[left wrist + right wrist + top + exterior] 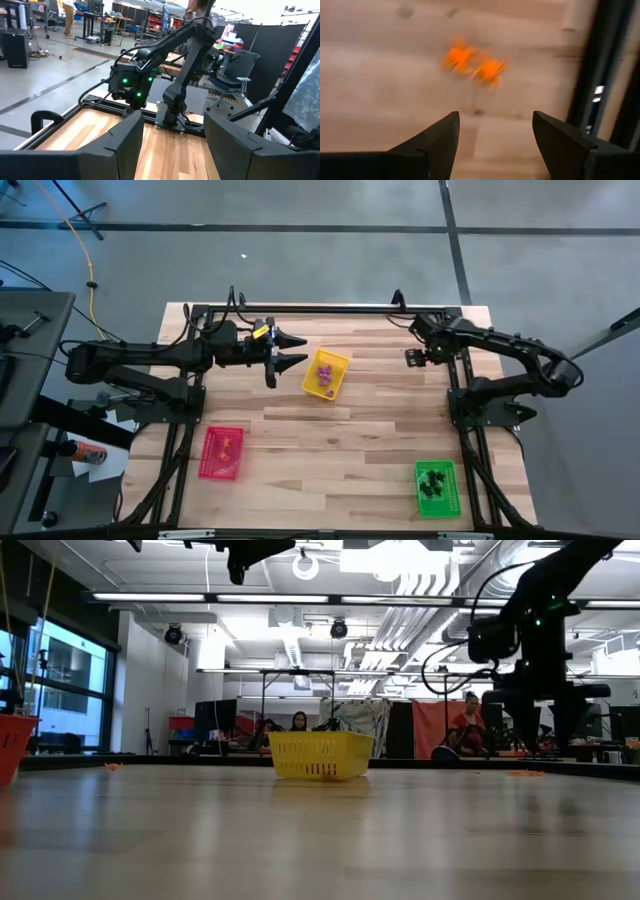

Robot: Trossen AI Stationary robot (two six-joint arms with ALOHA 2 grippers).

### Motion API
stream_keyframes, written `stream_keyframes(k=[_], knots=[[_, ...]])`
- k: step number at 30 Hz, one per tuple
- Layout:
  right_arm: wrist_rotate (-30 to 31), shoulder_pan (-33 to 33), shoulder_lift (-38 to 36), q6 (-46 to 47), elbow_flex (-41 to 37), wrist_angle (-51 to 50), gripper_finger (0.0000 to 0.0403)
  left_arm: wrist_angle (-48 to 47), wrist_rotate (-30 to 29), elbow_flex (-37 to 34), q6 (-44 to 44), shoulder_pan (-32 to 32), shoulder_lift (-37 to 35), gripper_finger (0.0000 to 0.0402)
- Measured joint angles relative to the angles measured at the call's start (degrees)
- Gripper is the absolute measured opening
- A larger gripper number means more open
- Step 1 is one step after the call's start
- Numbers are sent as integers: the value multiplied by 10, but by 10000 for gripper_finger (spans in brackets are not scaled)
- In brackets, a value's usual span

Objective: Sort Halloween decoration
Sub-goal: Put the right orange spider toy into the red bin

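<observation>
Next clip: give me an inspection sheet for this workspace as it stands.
Surface: wooden table, bare in the middle.
Job's things: two orange trinkets loose on the wood under the right gripper; purple ones in the yellow tray, orange in the red tray, black in the green tray.
Clutter: nothing seen.
Grippers: left gripper open, raised beside the yellow tray; right gripper open, empty.
Cables: yellow cable on the floor.
Surroundings: people seated beyond the table.

At least three orange trinkets (474, 64) are lying on pale wood table (370, 430); trays are showing yellow (326, 373), red (221, 452), green (437, 488).
</observation>
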Motion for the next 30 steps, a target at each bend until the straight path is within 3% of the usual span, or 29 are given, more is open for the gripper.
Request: stream_keyframes(k=[10,22,26,30], knots=[[13,-68,10,35,-23,89,247,0,-2,0,0,0,0,197],[-19,-83,111,34,-21,136,244,0,-10,0,0,0,0,197],[-18,-83,126,34,-20,147,209,0,-12,0,0,0,0,197],[-18,-83,127,29,-20,153,140,0,-12,0,0,1,0,197]])
